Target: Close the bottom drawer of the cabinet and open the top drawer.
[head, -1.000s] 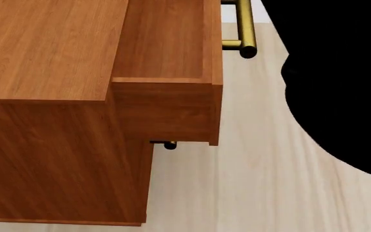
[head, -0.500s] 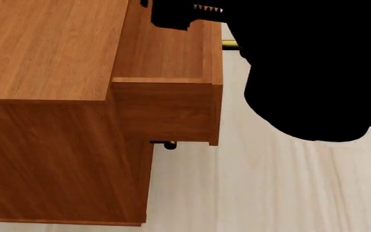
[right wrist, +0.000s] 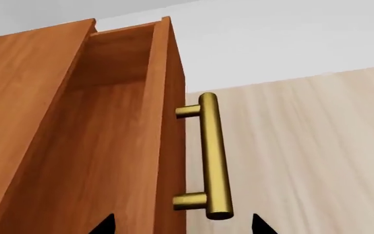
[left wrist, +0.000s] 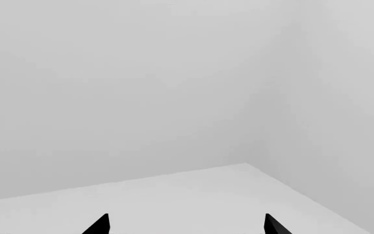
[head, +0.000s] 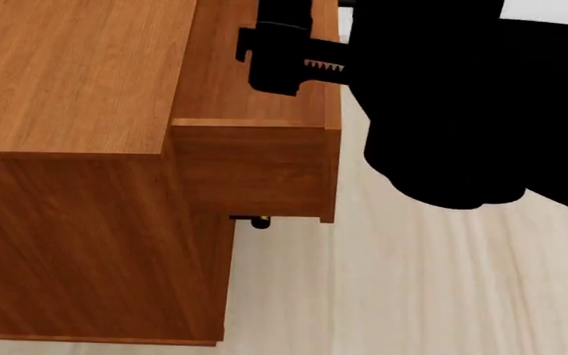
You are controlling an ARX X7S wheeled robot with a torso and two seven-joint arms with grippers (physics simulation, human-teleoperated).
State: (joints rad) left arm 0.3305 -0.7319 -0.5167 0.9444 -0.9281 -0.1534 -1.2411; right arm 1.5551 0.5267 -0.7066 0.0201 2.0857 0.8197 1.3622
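The floor [head: 432,288] is pale wood, and the walls behind are plain grey. The cabinet [head: 77,148] stands on the floor, seen from above in the head view. Its top drawer [head: 254,133] is pulled out and looks empty inside. The bottom drawer cannot be seen as a tray; only a small brass handle tip [head: 260,222] peeks out lower down, close to the cabinet front (which drawer it belongs to I cannot tell).

The right gripper [right wrist: 181,225] has its two tips spread apart, holding nothing, and the brass bar handle [right wrist: 212,156] of the top drawer sits just ahead of them. The left gripper [left wrist: 185,225] is also spread apart and empty, pointing at a bare grey corner.

What could go wrong: the right arm hangs right over the drawer's front edge, so a push down could bump the wood or shove the drawer back in. There is lots of bare floor in front of the cabinet for moving away.
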